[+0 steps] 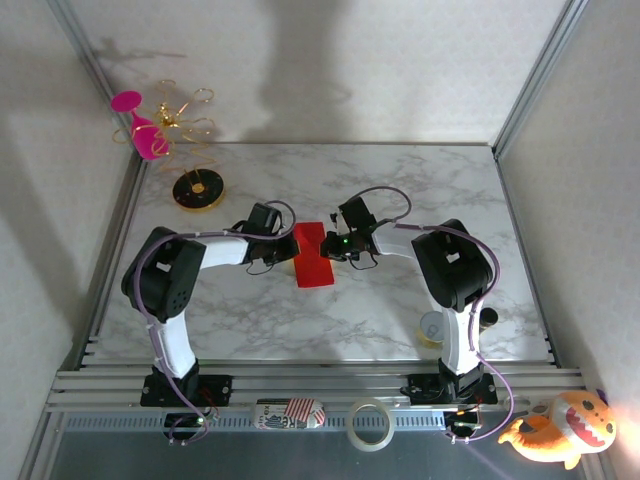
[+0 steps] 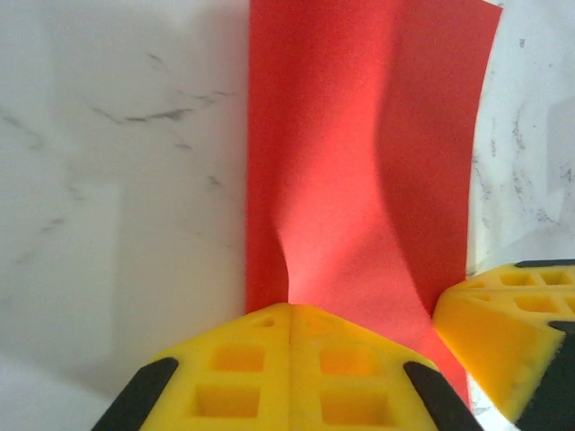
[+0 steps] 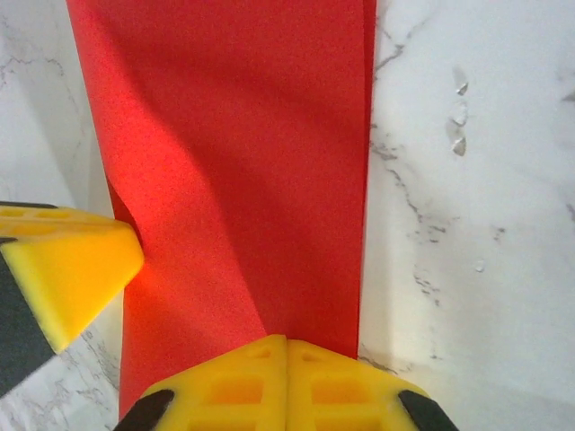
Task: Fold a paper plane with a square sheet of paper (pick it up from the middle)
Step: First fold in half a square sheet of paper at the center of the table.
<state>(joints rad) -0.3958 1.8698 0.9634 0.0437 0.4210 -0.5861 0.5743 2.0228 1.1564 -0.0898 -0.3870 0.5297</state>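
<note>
The square sheet of paper is bright red and lies as a narrow rectangle on the marble table, mid-table between my two arms. My left gripper is shut on its left long edge. In the left wrist view the jaws meet and the paper puckers up from their seam. My right gripper is shut on the opposite edge. Its closed tips sit on the paper, which bows between the two grips. Each wrist view also catches the other gripper's yellow fingers at the paper's side.
A pink wine glass hangs on a gold wire rack with a black round base at the back left. A small yellowish roll stands by the right arm's base. A tape ring and a plush toy lie beyond the near edge.
</note>
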